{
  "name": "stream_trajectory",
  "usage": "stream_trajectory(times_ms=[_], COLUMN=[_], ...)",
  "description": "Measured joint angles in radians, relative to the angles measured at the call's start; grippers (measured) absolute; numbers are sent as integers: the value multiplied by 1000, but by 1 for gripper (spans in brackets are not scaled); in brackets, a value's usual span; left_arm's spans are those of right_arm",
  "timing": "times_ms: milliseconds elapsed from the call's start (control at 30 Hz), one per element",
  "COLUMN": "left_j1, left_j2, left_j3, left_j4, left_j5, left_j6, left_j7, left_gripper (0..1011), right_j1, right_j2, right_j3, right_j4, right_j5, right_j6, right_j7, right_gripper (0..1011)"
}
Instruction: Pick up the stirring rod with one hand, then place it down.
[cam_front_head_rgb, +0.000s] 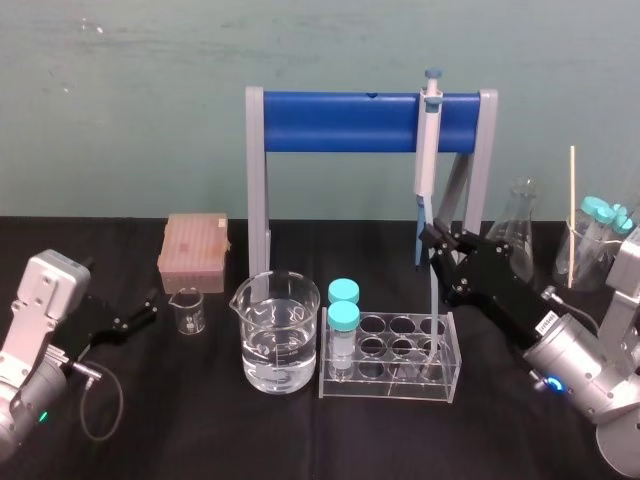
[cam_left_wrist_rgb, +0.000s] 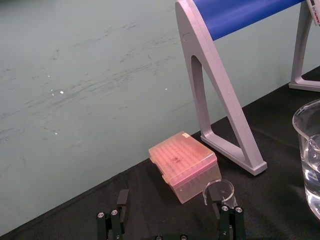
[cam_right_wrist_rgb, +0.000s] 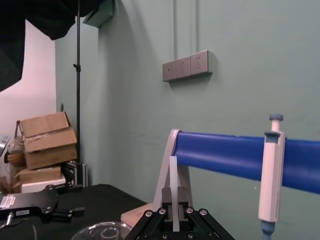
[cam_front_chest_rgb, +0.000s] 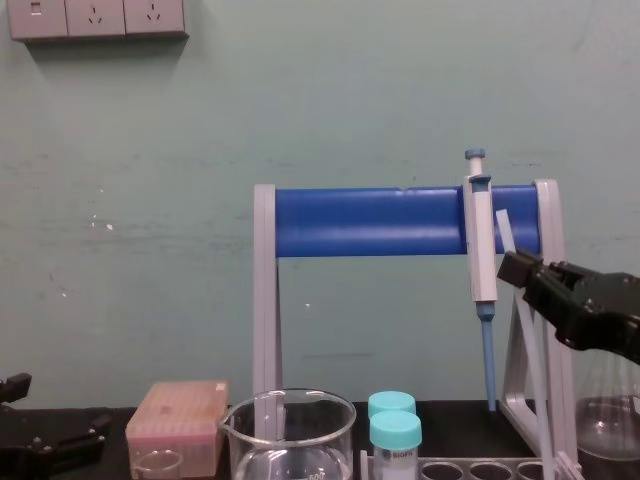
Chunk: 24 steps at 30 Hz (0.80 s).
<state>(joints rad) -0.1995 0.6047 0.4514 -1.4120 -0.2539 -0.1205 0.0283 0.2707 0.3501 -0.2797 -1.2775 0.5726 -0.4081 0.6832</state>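
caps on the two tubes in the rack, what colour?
Both caps are turquoise; clearest in the head view.

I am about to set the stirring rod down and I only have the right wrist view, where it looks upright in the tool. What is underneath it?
Observer: In the head view, the right tool holds the stirring rod over the right end of the clear test-tube rack. Its lower end reaches the rightmost holes, but I cannot tell if it is inside one.
Operator: Is it truly upright?
Observer: No. The chest view shows it tilted, its upper end leaning toward the pipette hanging on the blue stand.
Operator: Where is the other arm?
Observer: The left tool rests open at the left of the table, beside a small beaker.
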Motion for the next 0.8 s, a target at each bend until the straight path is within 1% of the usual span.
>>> stream_trajectory(times_ms=[100,367,667,800], left_j1=[0,0,0,0], left_j2=[0,0,0,0], left_j3=[0,0,0,0], left_j4=[0,0,0,0], left_j5=[0,0,0,0], left_j6=[0,0,0,0], left_j7=[0,0,0,0], left_gripper=[1000,1000,1000,1000], right_j1=[6,23,46,53], right_j2=[-1,-3,-4,-2], right_j3=[-6,-22,-42,-51], right_j4=[14,47,99,111], right_j5=[5,5,-17,-25], right_j6=[9,12,10,16], right_j7=[11,32,46,48], right_gripper=[60,60,60,60])
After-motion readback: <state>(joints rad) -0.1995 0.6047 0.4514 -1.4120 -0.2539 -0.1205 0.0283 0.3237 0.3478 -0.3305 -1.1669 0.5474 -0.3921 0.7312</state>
